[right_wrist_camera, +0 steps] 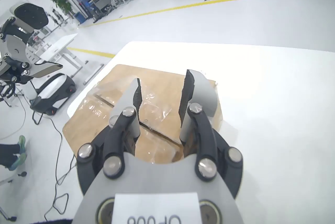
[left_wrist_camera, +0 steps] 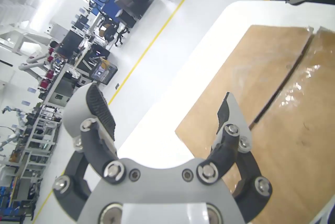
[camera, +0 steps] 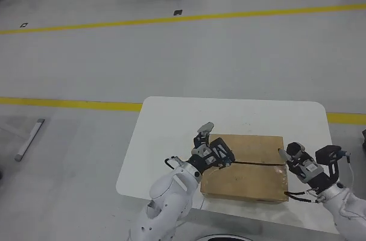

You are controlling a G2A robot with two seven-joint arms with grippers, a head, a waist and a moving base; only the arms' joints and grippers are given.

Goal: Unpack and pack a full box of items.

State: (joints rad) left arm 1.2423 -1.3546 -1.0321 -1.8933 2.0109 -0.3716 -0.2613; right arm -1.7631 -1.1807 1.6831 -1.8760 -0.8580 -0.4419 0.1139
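The closed box [camera: 255, 181] hid its contents. Its 10 o'clock corner lay under the left gripper [camera: 211, 141], its 3 o'clock edge partly behind the right gripper [camera: 286, 153]; the left wrist view cropped it.

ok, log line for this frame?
box: closed, on table | left gripper: open, at one box end | right gripper: open, over opposite end | held: nothing | unpacking: not started

Tan box [camera: 255, 181], seemingly clear tape [right_wrist_camera: 154, 104]; white table [camera: 170, 132]; yellow floor stripes [camera: 62, 103].
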